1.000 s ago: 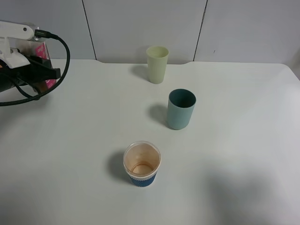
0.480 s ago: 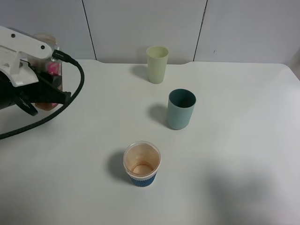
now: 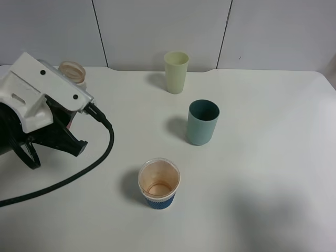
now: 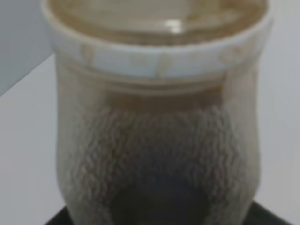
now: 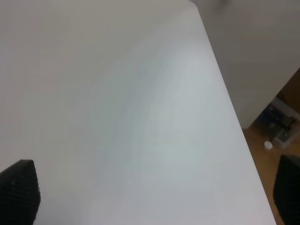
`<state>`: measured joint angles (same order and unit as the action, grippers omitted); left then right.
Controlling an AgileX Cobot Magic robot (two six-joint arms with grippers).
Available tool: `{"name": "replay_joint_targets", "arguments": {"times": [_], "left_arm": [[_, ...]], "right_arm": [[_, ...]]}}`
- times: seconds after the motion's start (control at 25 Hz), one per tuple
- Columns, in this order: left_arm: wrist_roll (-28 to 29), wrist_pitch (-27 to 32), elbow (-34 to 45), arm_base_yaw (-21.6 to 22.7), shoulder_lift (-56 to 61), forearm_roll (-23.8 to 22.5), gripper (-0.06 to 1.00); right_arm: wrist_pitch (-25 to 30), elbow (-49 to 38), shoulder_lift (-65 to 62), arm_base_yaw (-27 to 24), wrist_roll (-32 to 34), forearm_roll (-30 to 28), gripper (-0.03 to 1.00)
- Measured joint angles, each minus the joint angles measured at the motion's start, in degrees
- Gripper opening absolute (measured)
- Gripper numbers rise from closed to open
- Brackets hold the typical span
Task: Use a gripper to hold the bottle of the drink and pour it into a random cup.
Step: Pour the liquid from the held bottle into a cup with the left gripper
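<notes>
Plastic bottle (image 3: 72,71) upright, gripped in left hand (image 3: 55,118)

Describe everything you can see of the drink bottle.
The bottle of the drink is clear plastic with a wide, capless, whitish-rimmed round neck and dark brown drink inside. It is upright at the back left of the table, its body mostly hidden behind the left gripper, which is shut on it. Only the neck shows from above.
</notes>
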<state>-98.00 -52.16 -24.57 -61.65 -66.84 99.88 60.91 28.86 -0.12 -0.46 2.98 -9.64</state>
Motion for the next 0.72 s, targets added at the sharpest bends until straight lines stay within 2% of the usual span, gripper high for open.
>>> {"name": "replay_joint_targets", "arguments": {"times": [0.2,0.44,0.56,0.72], "left_arm": [[-1.44,-1.7,0.0,-8.05,0.0,0.57,0.32],[-5.85,-2.53,0.0,-16.07,-1.15,0.63,0.32],[-6.29,-3.39,0.0,-18.32,-3.88,0.63,0.32],[-6.36,-3.55,0.0,-18.86,-7.9,0.63,0.32]], "right_arm": [[0.0,0.0,0.0,0.0,0.0,0.0,0.99],[0.0,0.0,0.0,0.0,0.0,0.0,0.99],[0.0,0.0,0.0,0.0,0.0,0.0,0.99],[0.0,0.0,0.0,0.0,0.0,0.0,0.99]]}}
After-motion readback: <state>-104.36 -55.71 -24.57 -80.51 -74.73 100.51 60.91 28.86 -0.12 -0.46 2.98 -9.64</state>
